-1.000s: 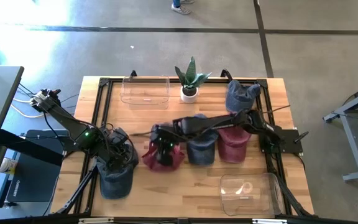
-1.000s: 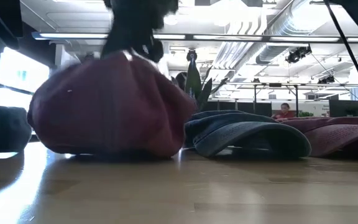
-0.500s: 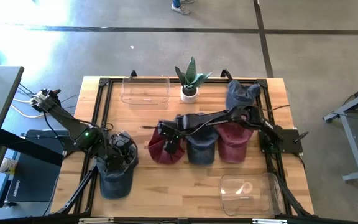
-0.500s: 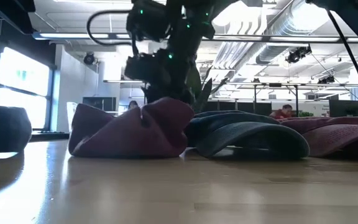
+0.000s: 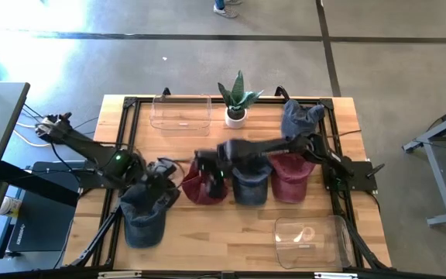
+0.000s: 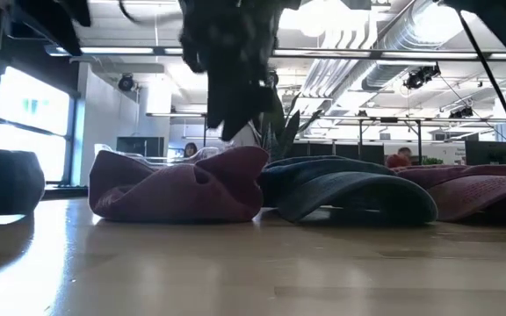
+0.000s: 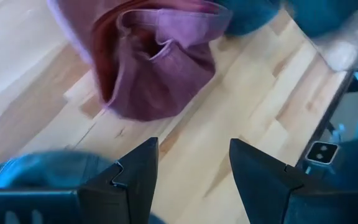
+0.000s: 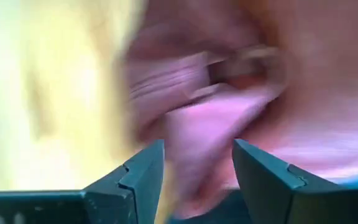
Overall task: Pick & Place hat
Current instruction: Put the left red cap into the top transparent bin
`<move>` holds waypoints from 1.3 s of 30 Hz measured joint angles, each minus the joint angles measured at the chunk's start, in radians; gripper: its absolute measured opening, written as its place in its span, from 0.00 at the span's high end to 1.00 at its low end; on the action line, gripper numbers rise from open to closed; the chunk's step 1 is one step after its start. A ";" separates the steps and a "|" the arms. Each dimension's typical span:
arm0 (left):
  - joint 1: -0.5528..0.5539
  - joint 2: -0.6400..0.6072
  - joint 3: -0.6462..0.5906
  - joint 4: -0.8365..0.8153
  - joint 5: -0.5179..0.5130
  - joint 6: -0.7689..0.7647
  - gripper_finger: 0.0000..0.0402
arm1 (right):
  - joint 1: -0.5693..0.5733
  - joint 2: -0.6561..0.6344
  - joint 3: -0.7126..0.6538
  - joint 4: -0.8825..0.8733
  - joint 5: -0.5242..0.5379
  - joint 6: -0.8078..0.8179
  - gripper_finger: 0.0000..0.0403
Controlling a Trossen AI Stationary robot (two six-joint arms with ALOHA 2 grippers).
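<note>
Crumpled maroon hat (image 5: 200, 188) on the table (image 5: 238, 232), right end effector (image 5: 217, 180) open just above it, gripping nothing.

Three hats lie in a row mid-table (image 5: 246, 225): one hat (image 5: 202, 188) leftmost, a second (image 5: 250, 186) touching it, a third (image 5: 291, 177) rightmost. A fourth hat (image 5: 144, 223) lies near the left edge, a fifth (image 5: 299, 118) at the back right corner, beside a plant (image 5: 236, 97)

R tool (image 5: 214, 177) over maroon hat (image 5: 200, 188) | L tool (image 5: 163, 186) by blue hat (image 5: 143, 219)
</note>
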 joint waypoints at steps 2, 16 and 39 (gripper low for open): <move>0.034 0.011 -0.026 0.046 0.052 0.055 0.52 | 0.053 0.000 -0.028 0.005 0.010 -0.016 0.56; 0.076 0.097 -0.330 0.406 -0.024 -0.012 0.52 | 0.155 0.001 -0.251 0.330 0.216 0.317 0.87; 0.073 0.118 -0.332 0.292 -0.090 -0.086 0.52 | 0.156 -0.104 -0.318 0.126 0.396 0.551 0.98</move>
